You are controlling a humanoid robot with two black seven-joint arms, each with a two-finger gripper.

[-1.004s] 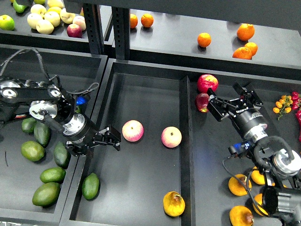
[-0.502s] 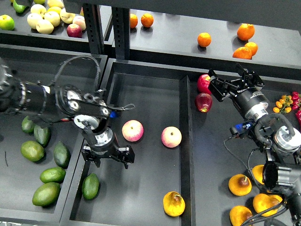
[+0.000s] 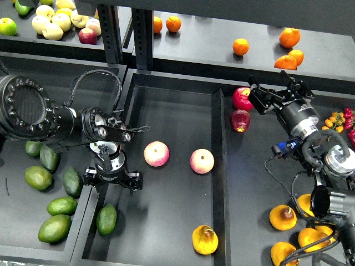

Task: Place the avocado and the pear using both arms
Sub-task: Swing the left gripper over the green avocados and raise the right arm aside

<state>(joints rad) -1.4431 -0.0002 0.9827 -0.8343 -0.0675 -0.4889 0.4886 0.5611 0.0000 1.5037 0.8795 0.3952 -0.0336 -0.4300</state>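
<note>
- The avocado lies in the middle tray, near the tray's left wall and toward the front. It is dark green and shaped like an egg.
- The pear lies in the same tray, at the front, close to the right wall. It is golden yellow with a brown spot on top.
- My left gripper points down over the tray floor, just above the avocado. Its fingers are spread apart and nothing is between them. It does not touch the avocado.
- My right gripper is up at the back of the right tray. Its fingers are spread wide and hold nothing.
- A red apple sits just left of my right gripper, and a darker red apple sits right below it.
- Two pink and yellow apples lie side by side in the middle of the middle tray, well apart from the pear.
- More green avocados lie in the left tray, just beside my left arm.
- More golden pears lie at the front of the right tray, partly behind my right arm.
- Oranges sit on the shelf at the back.
</note>
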